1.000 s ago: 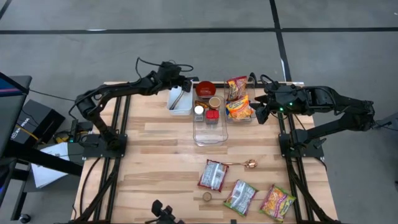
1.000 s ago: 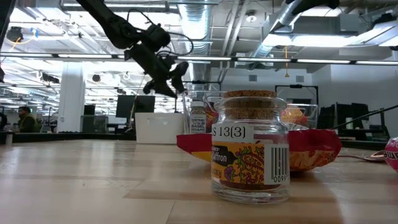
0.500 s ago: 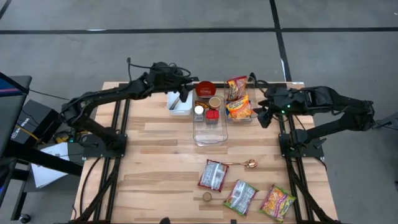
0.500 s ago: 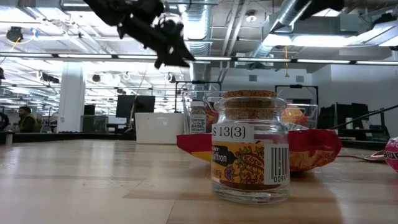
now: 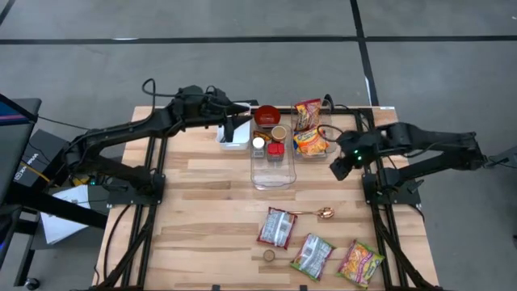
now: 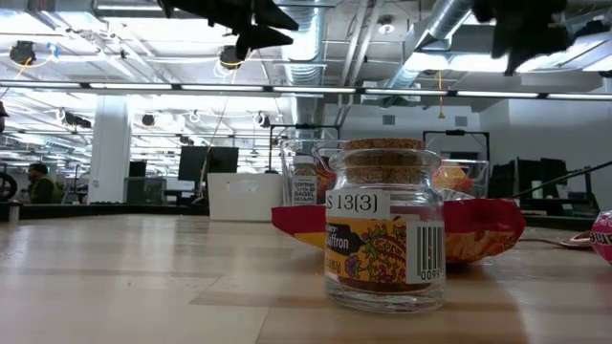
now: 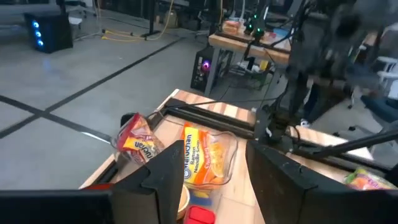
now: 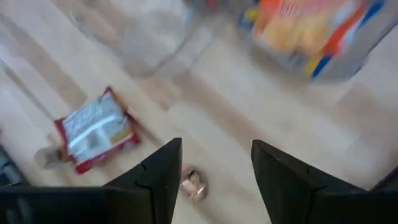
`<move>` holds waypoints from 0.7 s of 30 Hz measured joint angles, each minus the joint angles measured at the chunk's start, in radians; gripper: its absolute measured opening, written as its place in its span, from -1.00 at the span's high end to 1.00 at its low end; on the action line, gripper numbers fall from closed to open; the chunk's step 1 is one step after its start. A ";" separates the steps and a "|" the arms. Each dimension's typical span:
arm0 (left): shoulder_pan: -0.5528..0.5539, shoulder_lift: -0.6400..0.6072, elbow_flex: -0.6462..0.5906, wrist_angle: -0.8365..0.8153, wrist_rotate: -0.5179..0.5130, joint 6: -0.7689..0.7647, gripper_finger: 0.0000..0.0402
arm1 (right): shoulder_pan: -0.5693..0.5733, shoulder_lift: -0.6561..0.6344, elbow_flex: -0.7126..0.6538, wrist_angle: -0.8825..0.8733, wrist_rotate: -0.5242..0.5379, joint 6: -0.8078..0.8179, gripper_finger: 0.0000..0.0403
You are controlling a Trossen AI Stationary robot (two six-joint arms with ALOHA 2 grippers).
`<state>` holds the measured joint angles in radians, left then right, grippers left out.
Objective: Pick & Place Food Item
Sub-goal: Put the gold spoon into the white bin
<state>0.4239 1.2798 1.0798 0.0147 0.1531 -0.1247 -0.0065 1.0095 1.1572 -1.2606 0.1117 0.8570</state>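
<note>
counter [image 5: 210, 194]: pale wood planks | snack bag [image 5: 310, 139]: orange-yellow, red trim | packet [image 5: 277, 227]: silver, red border | bin [image 5: 234, 132]: white | bowl [image 5: 266, 115]: red | arms: black

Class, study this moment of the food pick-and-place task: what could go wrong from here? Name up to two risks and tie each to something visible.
1. The small cork-topped jar stands close among the loose packets near the front edge; a reach for a packet might topple it.
2. The open left gripper hangs above the white bin beside the crowded clear tray; a careless descent could clip the bottles there.
</note>
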 joint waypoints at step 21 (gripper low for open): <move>-0.006 -0.003 0.000 -0.021 -0.006 -0.045 0.30 | 0.286 -0.026 -0.535 0.427 -0.275 0.602 0.07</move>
<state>0.4179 1.2767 1.0798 -0.0059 0.1467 -0.1692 0.2792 0.9838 0.6219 -0.8341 -0.1631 1.4593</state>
